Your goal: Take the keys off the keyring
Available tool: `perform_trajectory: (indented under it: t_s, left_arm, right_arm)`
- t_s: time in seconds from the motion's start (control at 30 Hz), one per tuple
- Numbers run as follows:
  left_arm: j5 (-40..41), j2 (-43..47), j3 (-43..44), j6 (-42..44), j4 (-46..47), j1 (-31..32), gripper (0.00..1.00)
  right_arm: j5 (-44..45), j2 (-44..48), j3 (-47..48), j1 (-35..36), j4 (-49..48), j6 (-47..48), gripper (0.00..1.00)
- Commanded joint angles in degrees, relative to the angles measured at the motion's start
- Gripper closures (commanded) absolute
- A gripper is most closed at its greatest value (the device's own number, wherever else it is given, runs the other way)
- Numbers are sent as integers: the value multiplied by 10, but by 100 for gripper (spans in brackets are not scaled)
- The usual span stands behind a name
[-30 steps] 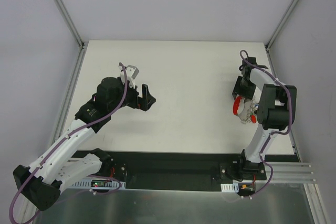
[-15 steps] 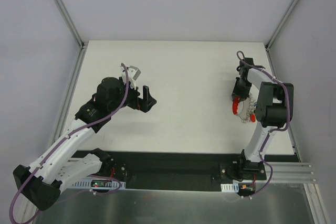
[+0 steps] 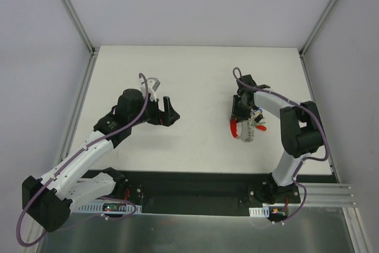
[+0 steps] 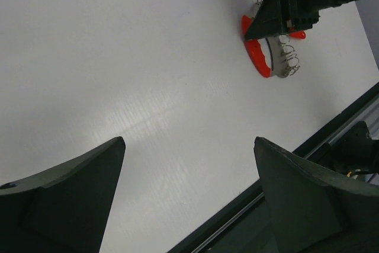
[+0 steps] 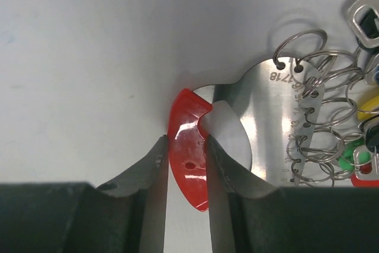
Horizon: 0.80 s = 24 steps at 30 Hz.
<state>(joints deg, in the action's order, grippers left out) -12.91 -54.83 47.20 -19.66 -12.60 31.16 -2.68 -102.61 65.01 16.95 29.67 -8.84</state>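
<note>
The keys (image 5: pixel 368 103), small silvery metal pieces with yellow, green, red and blue plastic heads, hang in a bunch at the right edge of the right wrist view. Only parts of them show there. Each key sits on one of the thin silvery wire loops (image 5: pixel 323 117) threaded through a row of holes along one edge of the keyring (image 5: pixel 278 128), a flat silvery metal plate with small digits stamped beside the holes. The opposite, rounded edge of the plate carries a glossy red plastic crescent (image 5: pixel 188 146). The right gripper (image 5: pixel 185 152) has its two dark fingers (image 5: pixel 148 173) pinching that crescent, one on each side and both touching it. The plate and keys trail away from the fingers. From above, the bunch lies right of the table's middle, under the right gripper's tip. Whether it rests on the surface or hangs just over it cannot be told. The white table (image 3: pixel 201 75) around it is matte, and a black rail (image 3: pixel 195 182) runs along its near edge. The left gripper (image 3: pixel 161 96) is well apart on the left half of the table. Its fingers (image 4: pixel 65 194) are spread wide with nothing between them, pointing across the surface toward the keyring, which shows at the upper right of its wrist view.
</note>
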Motion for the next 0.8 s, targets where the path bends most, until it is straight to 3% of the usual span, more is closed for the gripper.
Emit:
perform_trajectory:
  t_s: [0.0,0.17,0.4,0.77]
  left_arm:
    - [-4,1,-88,-157,98,12,10]
    - [30,-35,-109,-139,124,37,10]
    - [1,-98,-190,-147,304,66,13]
    - [-22,-239,-164,-140,447,99,13]
  right_arm:
    - [-85,43,-19,61,-60,-82,82]
    - [-109,53,3,110,-92,-119,83]
    - [-169,43,25,143,-135,-157,83]
    - [-187,66,20,176,-170,-205,83]
